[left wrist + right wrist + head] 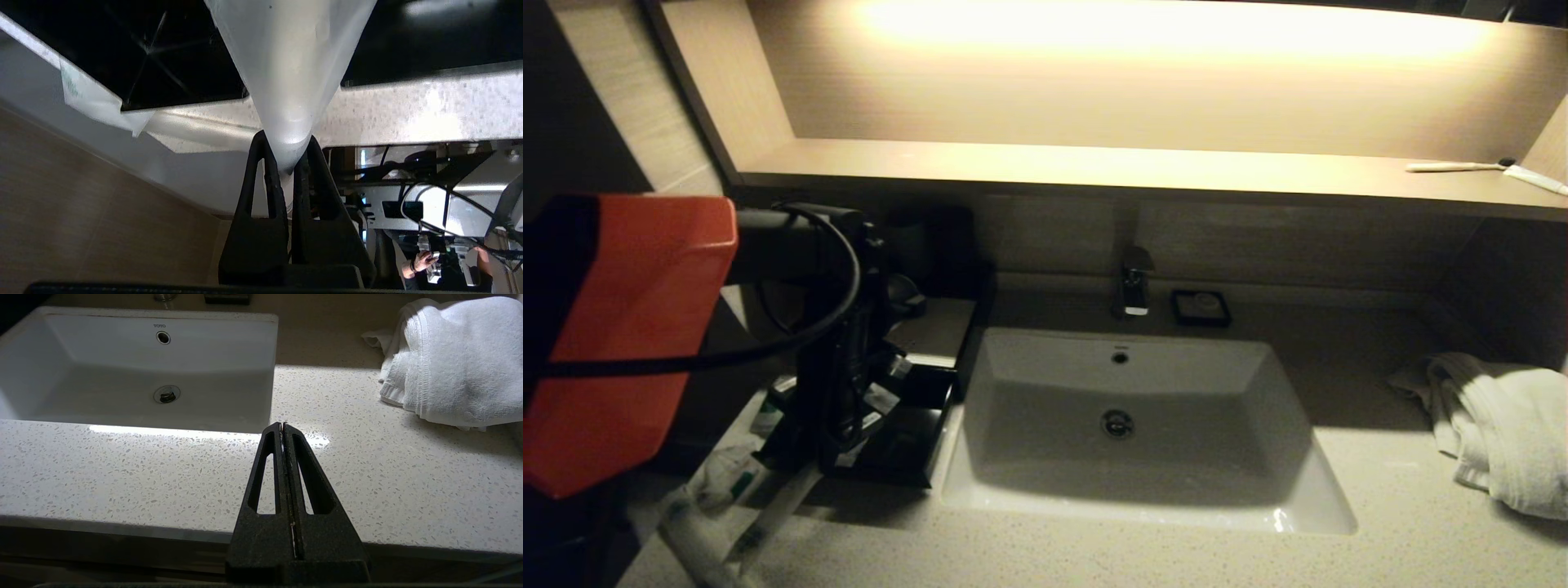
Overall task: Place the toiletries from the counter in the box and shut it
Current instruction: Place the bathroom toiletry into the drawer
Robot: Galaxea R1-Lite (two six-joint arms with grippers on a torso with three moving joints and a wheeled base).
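Note:
The black box [931,335] with a pale top stands left of the sink, its front drawer [894,449] slid out. My left gripper [854,425] hangs over the drawer. In the left wrist view it [286,141] is shut on the narrow end of a white tube [290,73] above the dark drawer floor [171,49]. A white sachet with green marks [88,96] lies at the drawer's edge. More toiletries lie on the counter [1094,559] in front of the box: a sachet [727,482], a tube [690,535] and the long wrapped toothbrush [776,510]. My right gripper [282,425] is shut and empty over the counter's front edge.
The white sink basin [1135,425] fills the middle, with a faucet [1134,282] and a small black soap dish [1201,308] behind it. A white towel [1503,425] lies at the right. A bare toothbrush [1462,167] lies on the lit shelf.

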